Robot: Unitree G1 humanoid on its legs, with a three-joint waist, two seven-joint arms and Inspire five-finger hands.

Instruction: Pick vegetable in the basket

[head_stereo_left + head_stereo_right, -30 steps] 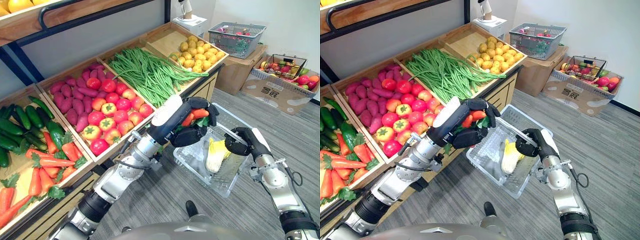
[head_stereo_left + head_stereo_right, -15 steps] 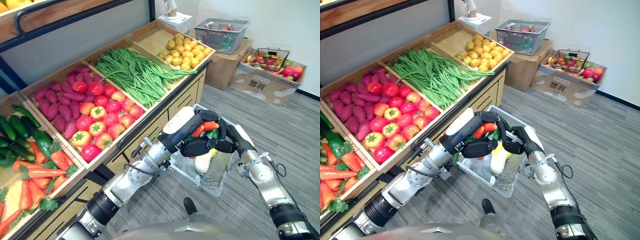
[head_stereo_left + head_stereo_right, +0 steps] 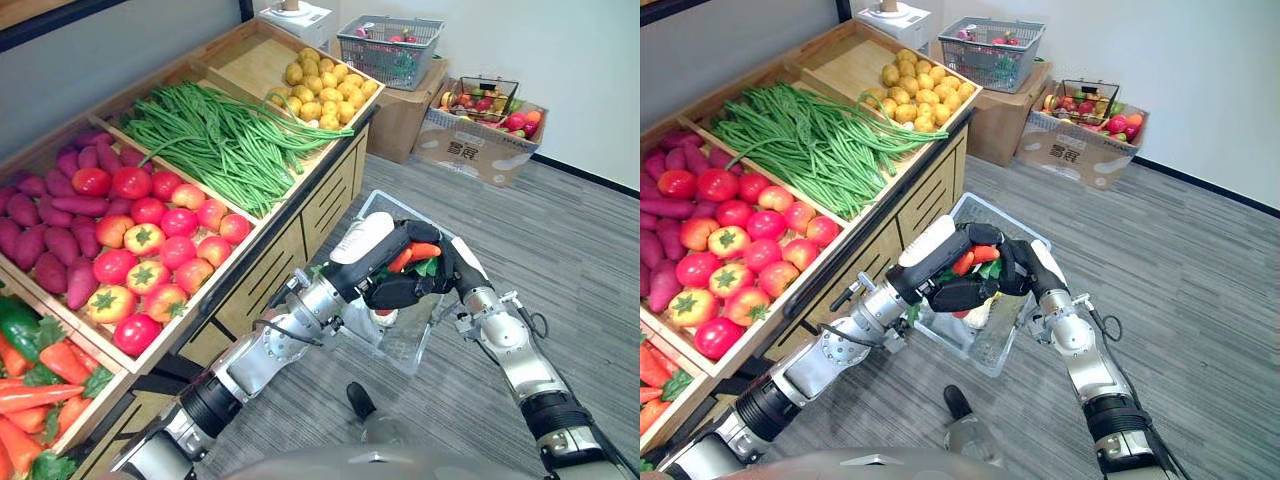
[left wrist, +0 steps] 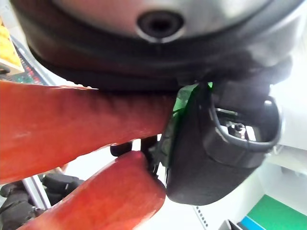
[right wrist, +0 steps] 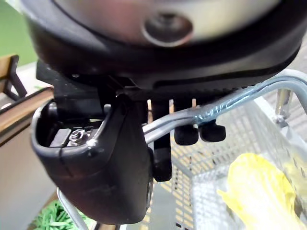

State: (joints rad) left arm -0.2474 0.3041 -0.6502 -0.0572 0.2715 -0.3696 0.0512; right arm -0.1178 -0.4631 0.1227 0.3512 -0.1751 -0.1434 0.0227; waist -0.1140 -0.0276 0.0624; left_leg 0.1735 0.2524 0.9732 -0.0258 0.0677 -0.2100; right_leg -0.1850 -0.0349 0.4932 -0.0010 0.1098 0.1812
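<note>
My left hand (image 3: 398, 288) is shut on two orange carrots (image 3: 417, 252) with green tops and holds them over a clear mesh basket (image 3: 408, 352). Close up, the carrots (image 4: 72, 134) lie pressed between the palm and the thumb (image 4: 216, 158). My right hand (image 3: 456, 268) is shut on the basket's metal handle (image 5: 230, 103) and carries the basket beside the stand. A pale yellow leafy vegetable (image 5: 259, 187) lies in the basket, mostly hidden under the left hand in the eye views.
A wooden produce stand on the left holds green beans (image 3: 220, 140), tomatoes (image 3: 150, 240), yellow potatoes (image 3: 315, 90) and carrots (image 3: 40, 380). A grey basket (image 3: 390, 50) on a carton and a box of fruit (image 3: 480, 140) stand at the back. Grey floor lies to the right.
The camera has swung, shifting the whole picture. My left hand with the carrots and my right hand with the basket have come together, so the carrots now hang over the basket by its handle.
</note>
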